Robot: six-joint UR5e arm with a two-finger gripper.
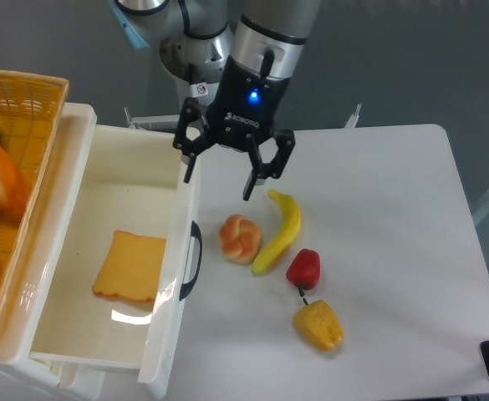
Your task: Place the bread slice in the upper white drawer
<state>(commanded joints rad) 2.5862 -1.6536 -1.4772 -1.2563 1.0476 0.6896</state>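
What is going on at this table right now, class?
A robot arm's hand hangs open and empty above the front edge of the upper white drawer. The bread slice lies flat inside the drawer. A bun, banana and two peppers sit on the table beside it.

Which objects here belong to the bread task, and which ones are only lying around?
Job: flat tan toast slice, lying inside the glossy white plastic drawer; gripper, jaws open, empty.

Lying about: round knotted bun, yellow banana, red pepper, yellow pepper, yellow wicker basket.
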